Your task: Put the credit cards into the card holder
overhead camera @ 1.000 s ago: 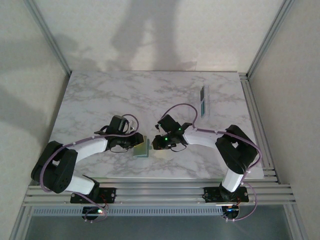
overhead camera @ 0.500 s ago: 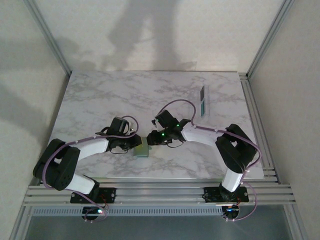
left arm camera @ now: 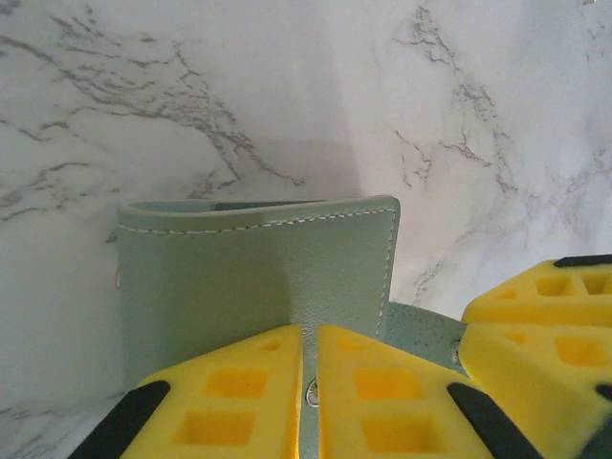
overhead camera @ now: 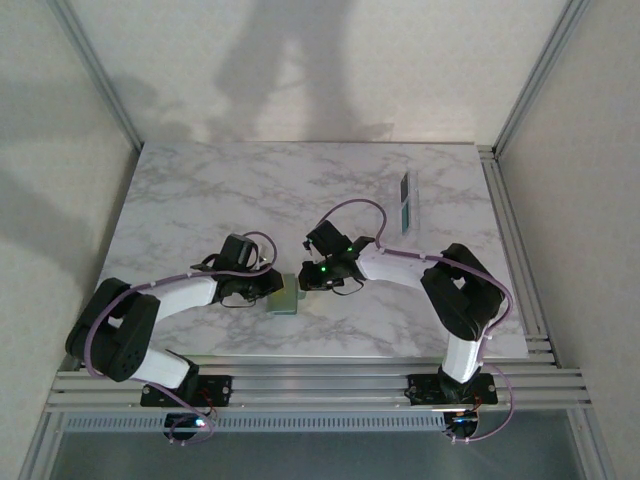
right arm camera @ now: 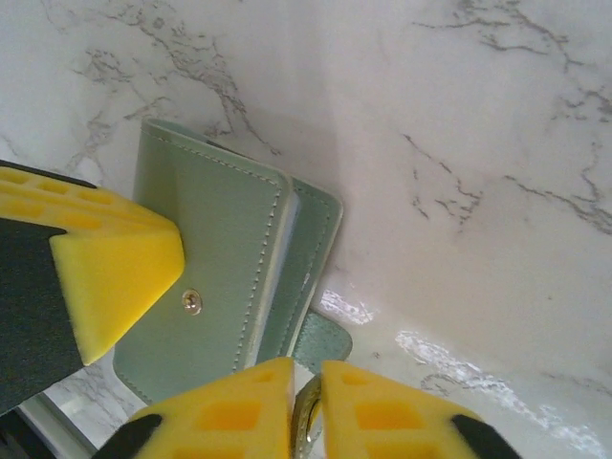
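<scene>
Brings the right tool (right arm camera: 308, 368) closer to the card holder (left arm camera: 249, 277) than a second ago, pads (right arm camera: 378, 402) nearly together on its snap tab. Rests the left tool (left arm camera: 308, 330) on the holder's cover, near the front middle of the surface (overhead camera: 200, 190). Leaves the credit cards (overhead camera: 405, 200) at far right.

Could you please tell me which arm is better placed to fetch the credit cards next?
Probably the right: the credit cards lie at the far right, its side, while the left end effector holds down the card holder.
</scene>
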Robot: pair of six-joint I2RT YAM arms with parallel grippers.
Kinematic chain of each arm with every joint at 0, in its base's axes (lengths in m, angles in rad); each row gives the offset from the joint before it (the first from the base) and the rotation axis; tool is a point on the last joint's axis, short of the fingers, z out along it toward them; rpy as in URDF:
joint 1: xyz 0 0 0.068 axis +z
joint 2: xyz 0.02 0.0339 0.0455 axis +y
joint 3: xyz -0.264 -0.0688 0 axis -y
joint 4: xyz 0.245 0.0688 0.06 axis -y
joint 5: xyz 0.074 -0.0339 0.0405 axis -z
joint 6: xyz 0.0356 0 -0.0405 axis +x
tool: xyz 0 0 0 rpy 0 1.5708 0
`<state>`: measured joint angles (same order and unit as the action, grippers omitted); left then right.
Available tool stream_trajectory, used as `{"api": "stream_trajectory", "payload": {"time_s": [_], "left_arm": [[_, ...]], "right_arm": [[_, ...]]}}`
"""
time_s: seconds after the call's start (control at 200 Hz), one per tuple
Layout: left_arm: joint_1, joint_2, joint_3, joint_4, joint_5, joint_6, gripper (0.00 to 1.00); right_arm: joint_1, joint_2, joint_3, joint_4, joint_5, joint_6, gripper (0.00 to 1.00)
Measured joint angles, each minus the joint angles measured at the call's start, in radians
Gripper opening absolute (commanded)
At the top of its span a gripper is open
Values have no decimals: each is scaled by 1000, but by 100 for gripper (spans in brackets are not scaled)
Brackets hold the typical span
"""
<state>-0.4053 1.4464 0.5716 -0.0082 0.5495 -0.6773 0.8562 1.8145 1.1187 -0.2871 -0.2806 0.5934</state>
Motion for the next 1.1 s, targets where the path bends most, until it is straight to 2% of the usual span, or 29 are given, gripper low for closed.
{"api": "stream_trajectory", "payload": {"time_s": [0.15, 0.431, 0.751, 1.001, 1.101], "left_arm": [[0, -31, 0, -42, -32, 9, 13], [0, -53, -16, -78, -71, 31, 13], [-3, -50, -65, 19, 26, 14, 13], [-8, -45, -90, 64, 84, -28, 13], [-8, -53, -90, 56, 79, -31, 13]], "right_arm": [[0, -3, 0, -9, 3, 3, 2], [0, -8, -11, -9, 7, 6, 1], [27, 1, 22, 8, -4, 35, 0], [51, 51, 68, 14, 20, 54, 5], [52, 65, 68, 19, 19, 55, 12]]}}
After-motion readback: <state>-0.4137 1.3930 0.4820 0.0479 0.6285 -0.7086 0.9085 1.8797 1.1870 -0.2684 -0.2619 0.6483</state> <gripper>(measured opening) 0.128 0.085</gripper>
